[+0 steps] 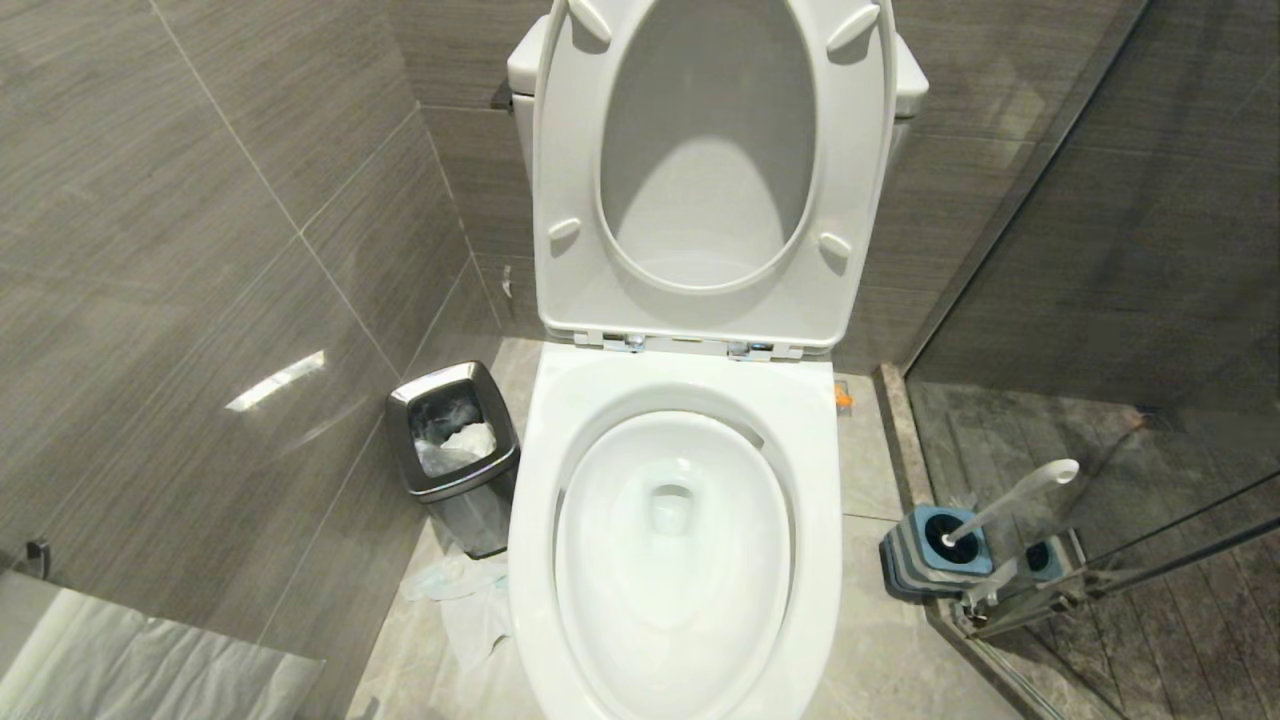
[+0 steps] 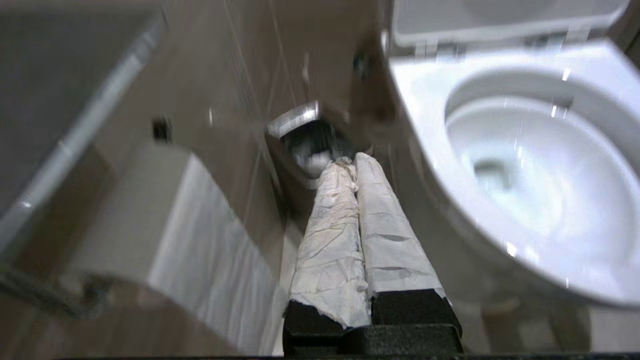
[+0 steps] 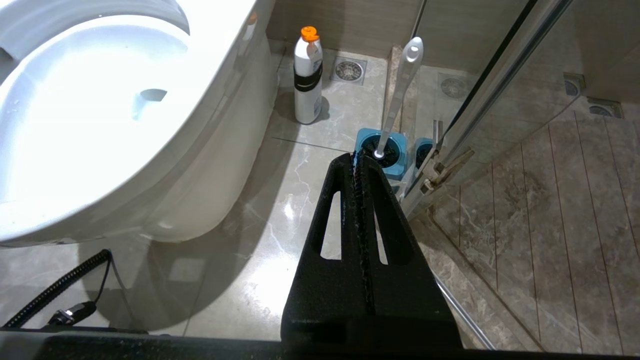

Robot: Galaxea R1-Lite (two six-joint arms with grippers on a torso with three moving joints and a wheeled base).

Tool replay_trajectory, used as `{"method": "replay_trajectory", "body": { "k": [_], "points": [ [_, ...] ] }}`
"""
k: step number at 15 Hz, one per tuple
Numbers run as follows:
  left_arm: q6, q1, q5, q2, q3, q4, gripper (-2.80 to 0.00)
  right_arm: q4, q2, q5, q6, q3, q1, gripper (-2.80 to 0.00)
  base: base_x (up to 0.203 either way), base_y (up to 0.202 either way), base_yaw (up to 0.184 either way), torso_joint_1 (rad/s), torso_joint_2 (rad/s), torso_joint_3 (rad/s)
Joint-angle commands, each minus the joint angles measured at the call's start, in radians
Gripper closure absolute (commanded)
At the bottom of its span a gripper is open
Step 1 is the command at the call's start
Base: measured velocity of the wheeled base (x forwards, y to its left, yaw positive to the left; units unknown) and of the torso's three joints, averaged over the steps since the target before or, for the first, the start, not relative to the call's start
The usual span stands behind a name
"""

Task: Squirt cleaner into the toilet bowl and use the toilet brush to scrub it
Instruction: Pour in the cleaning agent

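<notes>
The right gripper (image 3: 361,165) is the closest thing in the right wrist view, and its two black fingers are pressed together with nothing between them. Just past its tips sits the toilet brush (image 3: 397,95) in its blue holder (image 3: 385,152), on the floor by the glass shower door (image 3: 492,85). The brush handle is long and leans up and away from the holder, toward the wall. The cleaner (image 3: 307,75) stands upright on the floor a little farther on, between the toilet bowl (image 3: 100,115) and the brush, near the base of the bowl. Both things are on the robot's right side, so the right arm is the nearer one for grabbing the bottle first. The left gripper (image 2: 350,162) is also closed and holds nothing; its fingers are wrapped in white stuff and point toward a small steel bin (image 2: 300,125) on the other side of the bowl, beside a paper roll (image 2: 165,220). From the head camera, the seat and lid are up and the bowl is open. There the bowl hides the bottle almost fully, and neither arm shows. The left wrist view is blurry, so small things there are hard to make out.
</notes>
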Motion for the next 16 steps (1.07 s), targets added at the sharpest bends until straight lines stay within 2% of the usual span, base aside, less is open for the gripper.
{"method": "replay_trajectory", "body": {
  "k": [1, 4, 8, 11, 16],
  "points": [
    [0.003, 0.000, 0.014, 0.002, 0.011, 0.137, 0.00, 0.000, 0.000, 0.000, 0.000, 0.002, 0.000, 0.00, 0.000, 0.000, 0.000, 0.000, 0.00, 0.000],
    [-0.001, 0.000, 0.046, 0.002, 0.008, 0.210, 0.00, 0.000, 0.000, 0.000, 0.000, 0.002, 0.000, 0.00, 0.000, 0.000, 0.000, 0.000, 0.00, 0.000],
    [-0.002, -0.001, 0.044, 0.002, 0.011, 0.199, 0.00, 0.000, 0.000, 0.000, 0.000, 0.002, 0.000, 0.00, 0.000, 0.000, 0.000, 0.000, 0.00, 0.000],
    [-0.063, -0.001, 0.050, 0.002, 0.011, 0.199, 0.00, 0.000, 0.000, 0.000, 0.000, 0.002, 0.000, 0.00, 0.000, 0.000, 0.000, 0.000, 0.00, 0.000],
    [-0.073, -0.001, 0.060, 0.002, 0.011, 0.199, 0.00, 0.000, 0.000, 0.000, 0.000, 0.002, 0.000, 0.00, 0.000, 0.000, 0.000, 0.000, 0.00, 0.000]
  ]
}}
